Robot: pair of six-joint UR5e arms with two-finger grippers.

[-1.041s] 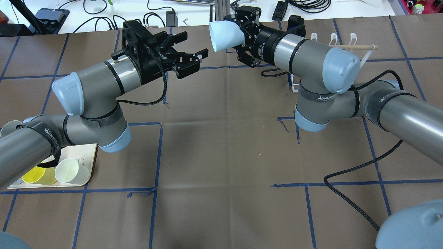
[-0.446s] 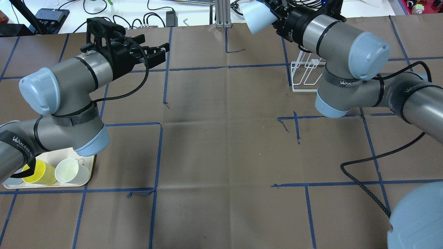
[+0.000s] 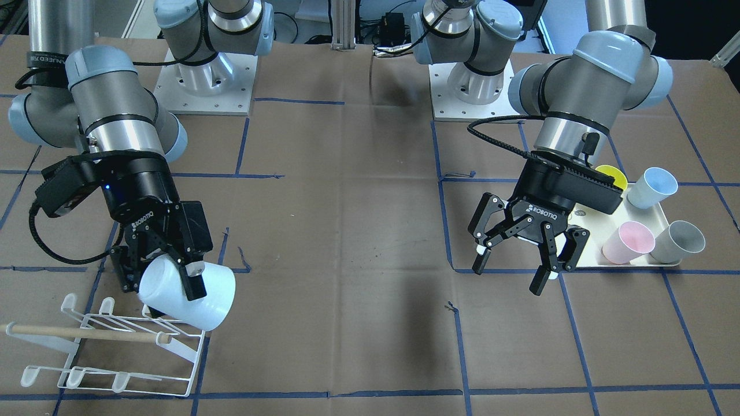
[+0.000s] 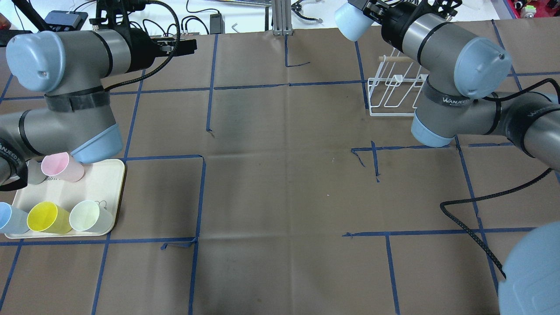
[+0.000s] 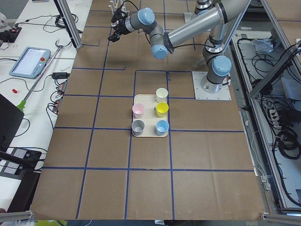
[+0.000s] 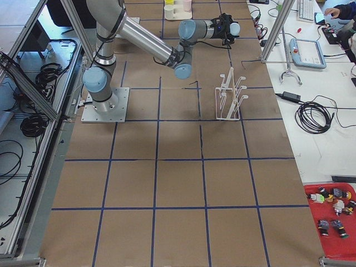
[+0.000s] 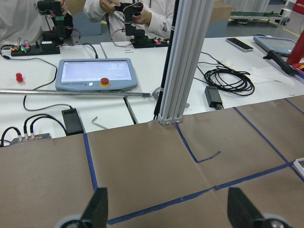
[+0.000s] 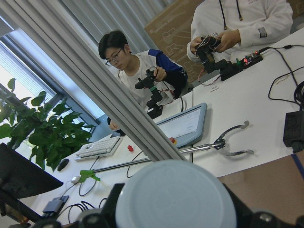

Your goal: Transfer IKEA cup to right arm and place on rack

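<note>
Two grippers show: at the frame's lower left the right gripper (image 3: 162,283) pinches a pale blue cup (image 3: 215,300), tilted over the rack (image 3: 58,331), while at middle right the left gripper (image 3: 511,273) hangs with fingers spread beside a tray (image 3: 624,264).

Cups: 6 total. 5 on 1 tray (image 4: 105,183): 1 pink cup (image 4: 63,166), 1 grey cup (image 4: 34,173), 1 blue cup (image 4: 8,218), 1 yellow cup (image 4: 46,217), 1 cream cup (image 4: 89,216). 1 IKEA cup (image 3: 199,300) in right gripper (image 3: 162,288). Grippers: 2, counting left gripper (image 3: 507,277). Rack (image 3: 115,346): 1. Dowel (image 3: 75,333): 1.
</note>
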